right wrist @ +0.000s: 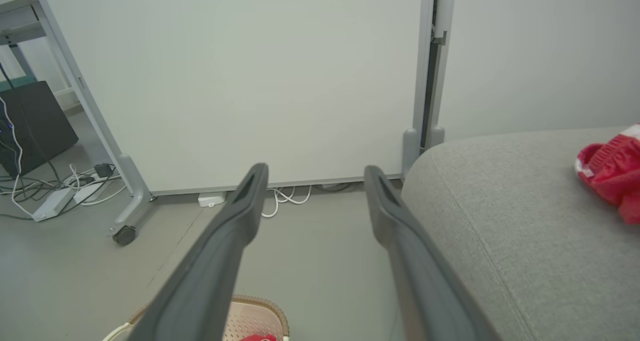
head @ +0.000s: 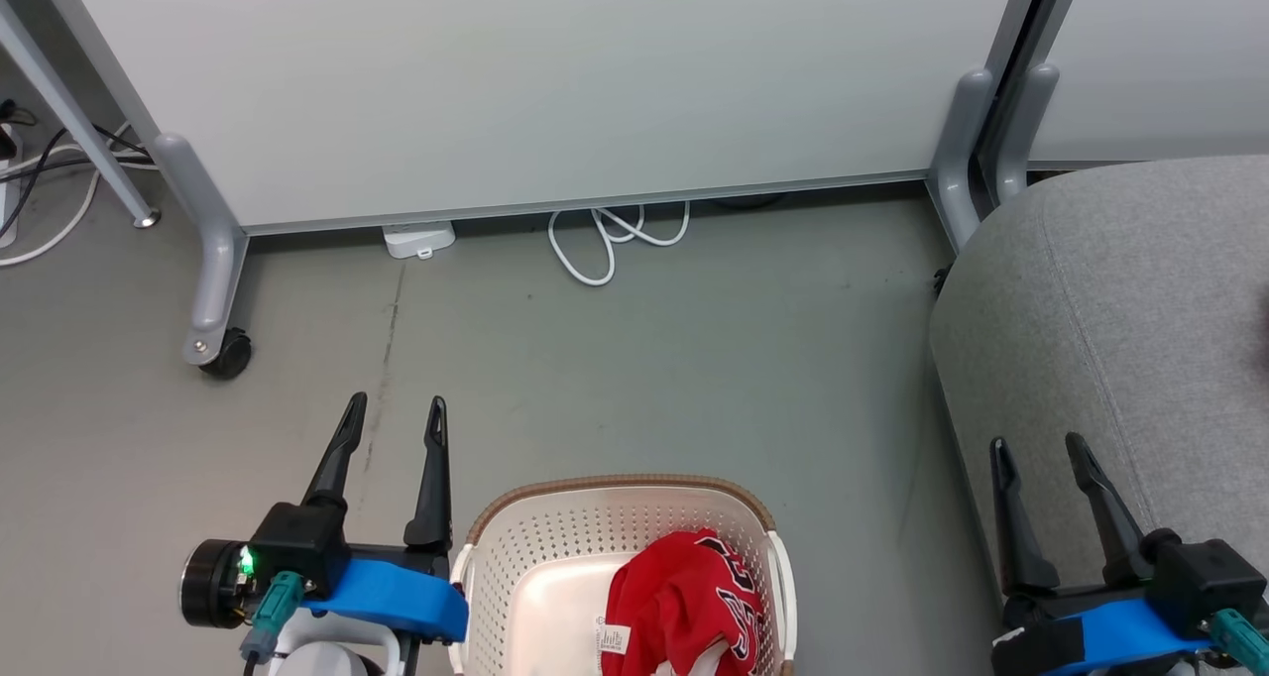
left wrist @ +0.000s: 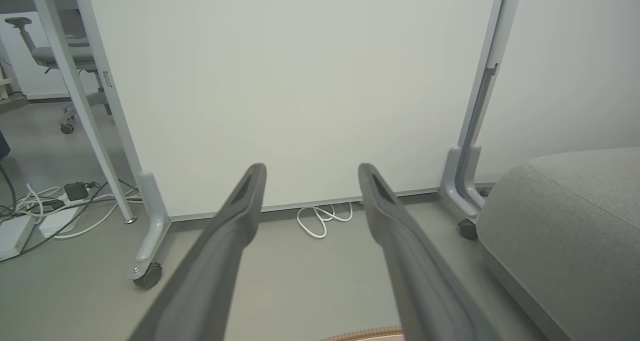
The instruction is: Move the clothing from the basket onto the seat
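That red jersey in the basket looks light and floppy, so I'd pinch its bunched-up top, with left pincer and right pincer both spread wide, empty.

The cream-white perforated laundry basket, oval with a brown braided rim, stands on the floor at the bottom centre of the head view. A crumpled red jersey with black-and-white lettering lies in its right half. The grey woven seat takes the right side. In the right wrist view, a red garment with white bands lies bunched on the seat at the frame's right edge.
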Motion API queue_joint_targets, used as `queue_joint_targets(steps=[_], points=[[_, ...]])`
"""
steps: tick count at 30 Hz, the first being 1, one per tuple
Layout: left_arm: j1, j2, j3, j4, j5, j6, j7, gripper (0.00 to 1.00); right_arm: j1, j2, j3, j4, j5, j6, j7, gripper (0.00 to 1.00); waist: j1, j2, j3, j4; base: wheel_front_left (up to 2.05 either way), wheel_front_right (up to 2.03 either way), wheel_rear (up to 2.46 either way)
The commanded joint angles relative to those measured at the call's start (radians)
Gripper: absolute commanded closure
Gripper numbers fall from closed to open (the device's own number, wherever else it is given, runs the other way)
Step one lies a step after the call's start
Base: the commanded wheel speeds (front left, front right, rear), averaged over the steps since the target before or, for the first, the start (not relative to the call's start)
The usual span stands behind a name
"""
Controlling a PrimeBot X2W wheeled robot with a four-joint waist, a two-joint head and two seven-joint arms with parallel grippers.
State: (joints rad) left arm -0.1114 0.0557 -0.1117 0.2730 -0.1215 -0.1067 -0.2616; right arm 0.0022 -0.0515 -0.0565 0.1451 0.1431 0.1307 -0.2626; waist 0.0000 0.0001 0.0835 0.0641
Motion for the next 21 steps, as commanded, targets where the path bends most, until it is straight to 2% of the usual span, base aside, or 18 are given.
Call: queue_joint_targets(steps=[1, 6, 11, 21], points=[[-0.014, -0.002, -0.002, 0.003, 0.004, -0.005, -0.005, 0.0, -0.008, 0.002, 0.001, 0.0, 0.002, 0.0, -0.003, 0.0, 0.0, -0.0001, 0.001, -0.001, 0.0, 0.0, 0.0], [-0.041, -0.004, -0.047, 0.021, 0.021, -0.016, -0.005, 0.0, -0.023, 0.002, 0.0, 0.0, 0.005, 0.0, -0.003, 0.0, 0.0, -0.0001, 0.018, -0.007, 0.0, 0.0, 0.0], [-0.078, -0.004, -0.136, 0.065, 0.032, -0.024, -0.005, 0.0, -0.059, 0.001, 0.003, -0.004, -0.004, 0.0, -0.003, 0.0, 0.0, -0.0001, 0.054, -0.028, 0.0, 0.0, 0.0], [-0.207, 0.018, -0.386, 0.234, 0.002, -0.024, -0.005, 0.0, -0.141, 0.001, 0.008, -0.022, -0.013, 0.0, -0.003, 0.0, 0.0, -0.0001, 0.176, -0.097, 0.0, 0.0, 0.0]])
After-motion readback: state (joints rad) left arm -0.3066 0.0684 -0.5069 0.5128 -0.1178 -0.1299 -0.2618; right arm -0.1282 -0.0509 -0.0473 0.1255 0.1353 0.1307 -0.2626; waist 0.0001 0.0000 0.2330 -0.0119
